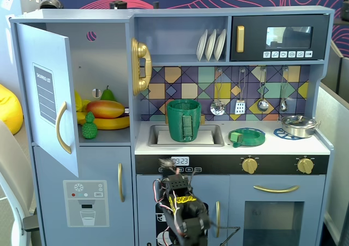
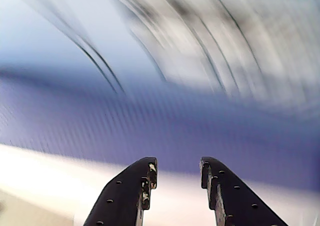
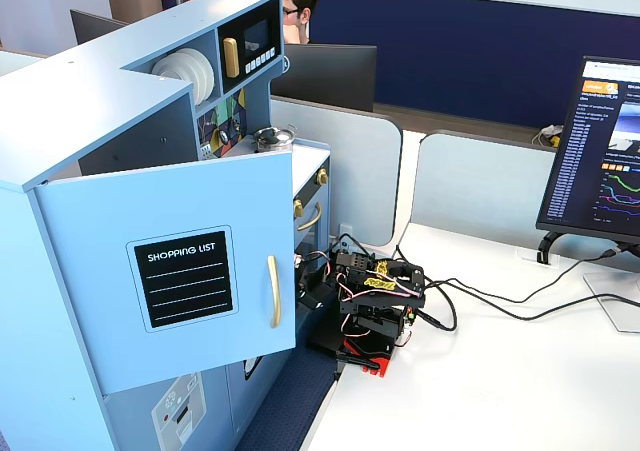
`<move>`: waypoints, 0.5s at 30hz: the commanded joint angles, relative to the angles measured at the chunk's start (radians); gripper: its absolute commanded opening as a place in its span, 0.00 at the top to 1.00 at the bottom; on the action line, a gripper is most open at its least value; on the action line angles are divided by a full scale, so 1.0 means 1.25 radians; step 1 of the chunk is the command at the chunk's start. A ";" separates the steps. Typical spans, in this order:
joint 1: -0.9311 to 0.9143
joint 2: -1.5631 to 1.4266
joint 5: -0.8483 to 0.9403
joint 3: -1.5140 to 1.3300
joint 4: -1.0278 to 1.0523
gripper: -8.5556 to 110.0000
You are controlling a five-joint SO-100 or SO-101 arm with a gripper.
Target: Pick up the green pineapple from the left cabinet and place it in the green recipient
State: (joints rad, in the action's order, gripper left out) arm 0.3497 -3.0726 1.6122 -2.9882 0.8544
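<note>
Where left cabinet [image 1: 103,82] opens: green pineapple [image 1: 89,126], bumpy, spiky-crowned.

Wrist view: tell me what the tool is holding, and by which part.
Nothing. In the wrist view the tool is open, with an empty gap between its fingers. The green pineapple sits untouched on the shelf of the left cabinet.

A white desk [image 3: 520,371] with a monitor [image 3: 600,151] stands before grey partitions [image 3: 480,186] and a dark-blue wall [image 3: 450,41].
</note>
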 commanded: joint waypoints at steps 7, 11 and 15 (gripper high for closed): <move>0.298 0.277 0.063 0.351 -0.482 0.92; 0.295 0.385 0.053 0.468 -0.557 0.86; 0.286 0.488 0.028 0.588 -0.576 0.77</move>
State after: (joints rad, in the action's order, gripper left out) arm 0.6934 -2.5541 1.6736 -2.4329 0.2025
